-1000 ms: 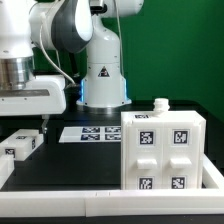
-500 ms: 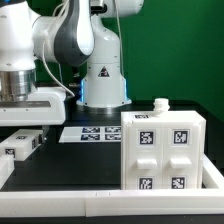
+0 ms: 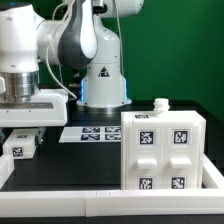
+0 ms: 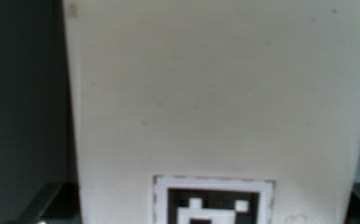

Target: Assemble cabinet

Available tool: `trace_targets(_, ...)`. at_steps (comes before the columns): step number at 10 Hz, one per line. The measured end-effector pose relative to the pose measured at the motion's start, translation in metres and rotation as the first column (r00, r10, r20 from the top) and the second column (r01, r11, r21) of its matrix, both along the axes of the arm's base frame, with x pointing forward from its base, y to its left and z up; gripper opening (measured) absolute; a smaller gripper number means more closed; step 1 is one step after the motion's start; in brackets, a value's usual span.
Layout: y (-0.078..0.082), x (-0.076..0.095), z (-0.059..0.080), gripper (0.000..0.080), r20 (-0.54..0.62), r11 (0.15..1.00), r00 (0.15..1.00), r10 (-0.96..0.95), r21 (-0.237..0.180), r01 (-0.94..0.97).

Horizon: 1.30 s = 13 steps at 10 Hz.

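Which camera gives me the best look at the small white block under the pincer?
The exterior view: the small block shows its outline and a tag facing the camera, just below the pincer. The wrist view is too close: there the small block is one blurred white face with part of a tag.

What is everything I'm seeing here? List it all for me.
table: one, black, with a white raised border.
cabinet: one, white with black-and-white tags, exterior view's right.
knob: one, white, atop the cabinet.
small block: one, white, tagged, exterior view's left.
marker board: one, white, flat on the table, middle.
backdrop: one, green, behind.
robot arm: one, white and grey, exterior view's left.
gripper: one, over the small block; open or shut unclear.
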<state>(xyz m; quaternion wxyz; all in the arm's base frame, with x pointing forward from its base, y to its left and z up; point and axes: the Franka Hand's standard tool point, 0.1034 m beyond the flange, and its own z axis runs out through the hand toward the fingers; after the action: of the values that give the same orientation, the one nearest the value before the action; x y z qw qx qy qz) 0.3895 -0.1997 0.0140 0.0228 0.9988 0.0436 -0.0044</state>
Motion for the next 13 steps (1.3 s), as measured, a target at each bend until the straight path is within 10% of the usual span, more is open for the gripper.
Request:
trace_targets(9, 0.168, 0.107, 0.131, 0.056, 0.076, 0.997, 0.996, -0.054, 0.057, 0.049)
trace_targets(13, 0.181, 0.14, 0.14, 0.056, 0.064, 0.997, 0.996, -0.056, 0.056, 0.053)
